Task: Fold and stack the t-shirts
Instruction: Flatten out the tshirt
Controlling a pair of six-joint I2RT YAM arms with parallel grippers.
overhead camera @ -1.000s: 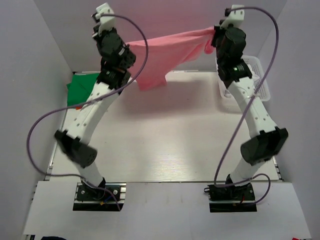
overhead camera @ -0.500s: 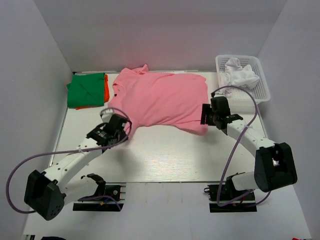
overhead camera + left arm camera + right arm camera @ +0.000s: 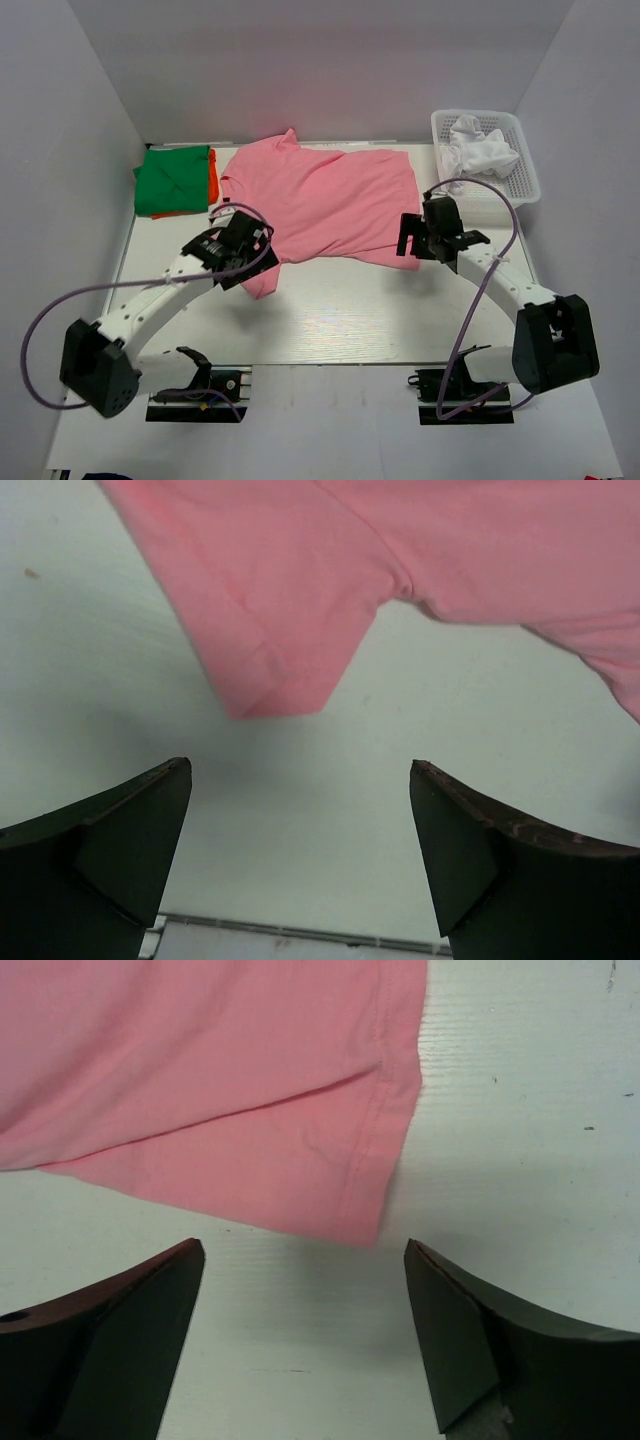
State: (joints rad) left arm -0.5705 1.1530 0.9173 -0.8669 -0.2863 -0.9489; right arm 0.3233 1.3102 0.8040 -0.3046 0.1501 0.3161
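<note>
**Pink shirt spread flat, both claws apart and empty**

Both arms reach low over the white worktop from their bases at the near edge. The left claw has its jaws wide apart with nothing between them. It sits just short of the near sleeve of the pink shirt. That sleeve lies flat on the board, its cuff pointing toward the claw. In the left wrist view a strip of bare board separates the fingertips from the cuff. The right claw is likewise spread and grips nothing. It sits just short of the shirt's hem corner, apart from the cloth, and the stitched edge runs away from it.

Beyond the claws the pink shirt lies spread across the middle of the worktop, collar to the left and hem to the right. Its second sleeve pokes out at the far edge, and a few soft creases cross the body.

At the far left corner a folded green shirt rests on an orange shirt, of which only a strip shows along the right side. This stack lies just beside the pink collar. At the far right corner stands a white mesh basket with a crumpled white shirt inside, apart from the pink shirt
</note>
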